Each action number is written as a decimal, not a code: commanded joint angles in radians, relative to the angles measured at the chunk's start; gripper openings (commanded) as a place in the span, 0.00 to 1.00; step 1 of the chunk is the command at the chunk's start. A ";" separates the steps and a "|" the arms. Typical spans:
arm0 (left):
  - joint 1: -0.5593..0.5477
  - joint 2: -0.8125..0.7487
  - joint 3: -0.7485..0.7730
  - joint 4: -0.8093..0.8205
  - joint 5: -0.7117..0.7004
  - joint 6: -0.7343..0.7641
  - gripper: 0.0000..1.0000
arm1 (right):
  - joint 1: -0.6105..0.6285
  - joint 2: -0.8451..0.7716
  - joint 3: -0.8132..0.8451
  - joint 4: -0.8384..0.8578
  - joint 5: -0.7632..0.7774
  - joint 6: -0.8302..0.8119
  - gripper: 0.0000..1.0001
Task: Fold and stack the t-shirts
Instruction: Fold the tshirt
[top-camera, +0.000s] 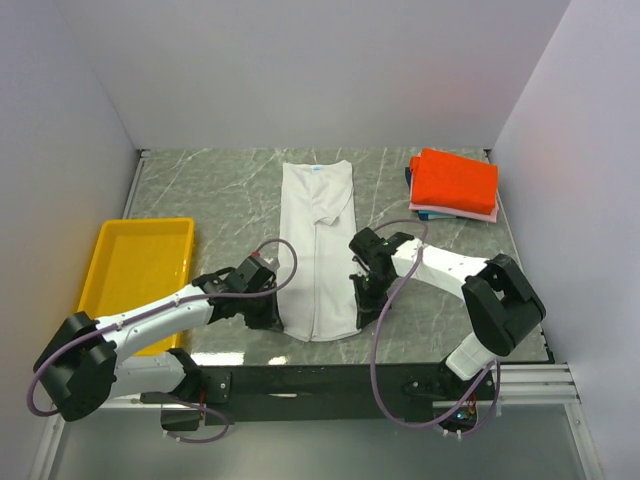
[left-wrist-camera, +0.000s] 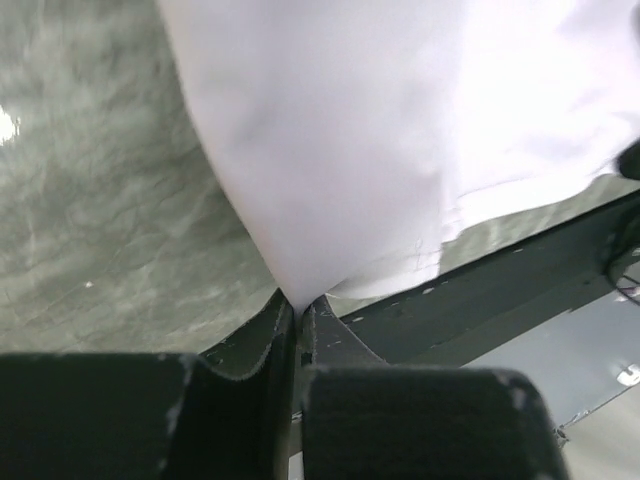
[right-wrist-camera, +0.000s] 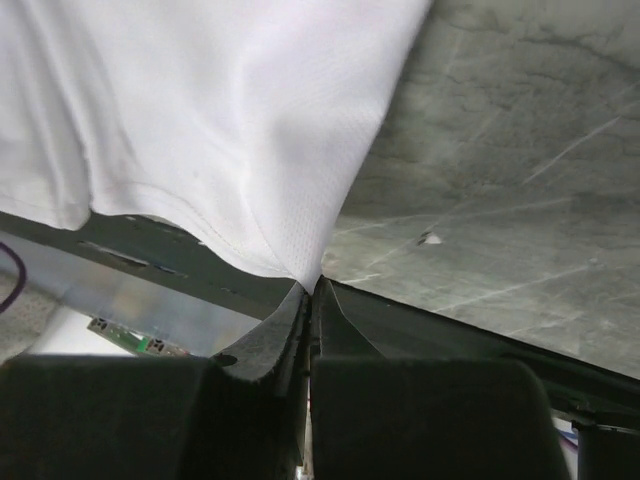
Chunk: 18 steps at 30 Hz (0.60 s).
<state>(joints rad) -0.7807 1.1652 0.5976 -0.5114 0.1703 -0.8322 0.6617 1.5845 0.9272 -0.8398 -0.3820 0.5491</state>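
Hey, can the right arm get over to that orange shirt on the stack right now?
Probably not yet: the right gripper is shut on a near corner of the white shirt, so it's occupied. Nothing lies on the table between it and the orange shirt.

The left arm (top-camera: 150, 313) and right arm (top-camera: 440, 263) have white link shells, bulky black joints and black bases. Thin purple cables (top-camera: 373, 350) loop alongside each. The left gripper (left-wrist-camera: 298, 306) and right gripper (right-wrist-camera: 310, 289) are matte black.

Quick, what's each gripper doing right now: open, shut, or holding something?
Left gripper: closed, pinching the near end of the long white cloth t-shirt.
Right gripper: closed, pinching the same shirt's near end on the other side.
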 joint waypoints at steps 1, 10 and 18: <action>-0.003 -0.001 0.074 -0.019 -0.032 0.047 0.00 | 0.006 -0.041 0.073 -0.056 0.037 0.008 0.00; 0.029 0.080 0.186 -0.032 -0.077 0.126 0.00 | -0.011 -0.015 0.208 -0.110 0.118 -0.005 0.00; 0.133 0.195 0.310 -0.003 -0.095 0.211 0.00 | -0.066 0.086 0.387 -0.140 0.178 -0.038 0.00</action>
<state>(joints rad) -0.6792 1.3273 0.8391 -0.5407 0.1032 -0.6804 0.6277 1.6379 1.2339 -0.9489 -0.2531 0.5339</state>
